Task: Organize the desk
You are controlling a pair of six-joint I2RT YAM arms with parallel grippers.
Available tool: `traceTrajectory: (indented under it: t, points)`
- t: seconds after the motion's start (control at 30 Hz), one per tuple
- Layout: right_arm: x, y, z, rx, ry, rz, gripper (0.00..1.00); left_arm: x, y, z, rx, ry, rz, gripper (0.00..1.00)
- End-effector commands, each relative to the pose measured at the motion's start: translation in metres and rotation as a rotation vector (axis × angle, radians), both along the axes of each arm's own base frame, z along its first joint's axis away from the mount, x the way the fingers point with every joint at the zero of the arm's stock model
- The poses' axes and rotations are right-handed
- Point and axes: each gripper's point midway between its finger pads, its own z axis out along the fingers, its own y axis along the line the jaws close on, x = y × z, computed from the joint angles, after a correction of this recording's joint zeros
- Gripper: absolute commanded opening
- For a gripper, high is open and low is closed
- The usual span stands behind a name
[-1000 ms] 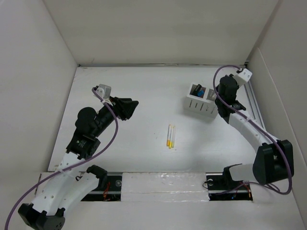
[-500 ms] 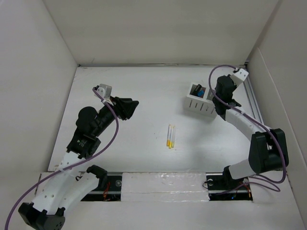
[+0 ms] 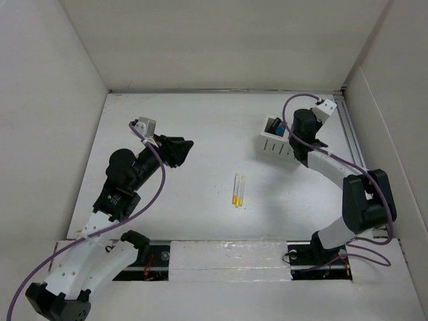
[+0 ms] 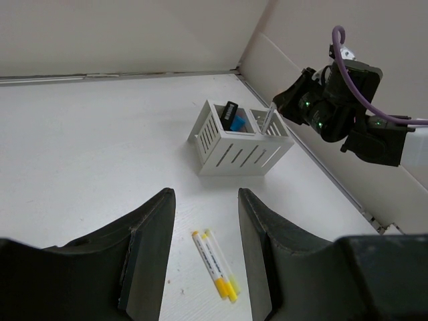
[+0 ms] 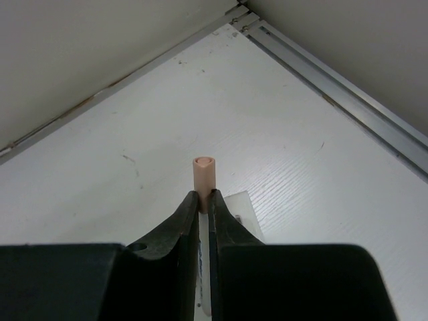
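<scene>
Desk (image 3: 187,127): three markers (image 3: 238,191) loose at centre, unsorted.
Right gripper (image 5: 204,195): clamped on pen (image 5: 204,172) at organizer (image 3: 275,148), far right.
Left gripper (image 4: 205,197): jaws apart, empty.

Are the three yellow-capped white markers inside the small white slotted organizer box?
No, the three yellow-capped white markers lie side by side on the white desk, apart from the small white slotted organizer box.

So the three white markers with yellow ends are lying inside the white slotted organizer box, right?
No. The three white markers with yellow ends lie on the white desk, apart from the white slotted organizer box; the top external view shows it.
</scene>
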Motion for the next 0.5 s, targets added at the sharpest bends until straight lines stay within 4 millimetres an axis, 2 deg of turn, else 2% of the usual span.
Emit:
traceTrajectory:
  t: [0.0, 0.03, 0.07, 0.1, 0.17, 0.2, 0.3, 0.37, 0.4, 0.43, 0.47]
  points:
    - [-0.001, 0.015, 0.021, 0.008, -0.08, 0.004, 0.0, 0.0, 0.0, 0.014, -0.021, -0.05, 0.001, 0.39]
    - [-0.002, 0.015, 0.021, 0.007, -0.08, 0.002, 0.01, 0.0, -0.001, 0.014, -0.019, -0.046, -0.002, 0.39]
    - [-0.003, 0.025, 0.026, 0.02, -0.094, 0.023, 0.03, 0.0, -0.003, 0.011, -0.015, -0.037, -0.013, 0.39]
    - [-0.006, 0.029, 0.025, 0.021, -0.088, 0.026, 0.11, -0.001, -0.003, 0.013, -0.017, -0.044, -0.016, 0.39]
    - [-0.012, 0.039, 0.025, 0.031, -0.088, 0.041, 0.19, -0.002, -0.001, 0.015, -0.023, -0.055, -0.008, 0.39]
    - [-0.016, 0.037, 0.026, 0.034, -0.082, 0.038, 0.28, -0.001, 0.0, 0.015, -0.023, -0.055, -0.002, 0.39]
    - [-0.024, 0.051, 0.034, 0.044, -0.084, 0.078, 0.37, 0.002, -0.003, 0.01, -0.013, -0.036, -0.008, 0.39]
    - [-0.028, 0.056, 0.039, 0.05, -0.086, 0.102, 0.35, 0.0, -0.004, 0.011, -0.016, -0.039, -0.019, 0.39]
    - [-0.03, 0.075, 0.039, 0.065, -0.076, 0.178, 0.28, -0.002, -0.003, 0.015, -0.024, -0.052, -0.019, 0.39]
    - [-0.034, 0.085, 0.044, 0.083, -0.088, 0.219, 0.24, -0.002, -0.002, 0.014, -0.021, -0.052, -0.011, 0.39]
    - [-0.038, 0.095, 0.036, 0.095, -0.07, 0.268, 0.19, 0.0, -0.001, 0.014, -0.021, -0.05, -0.002, 0.39]
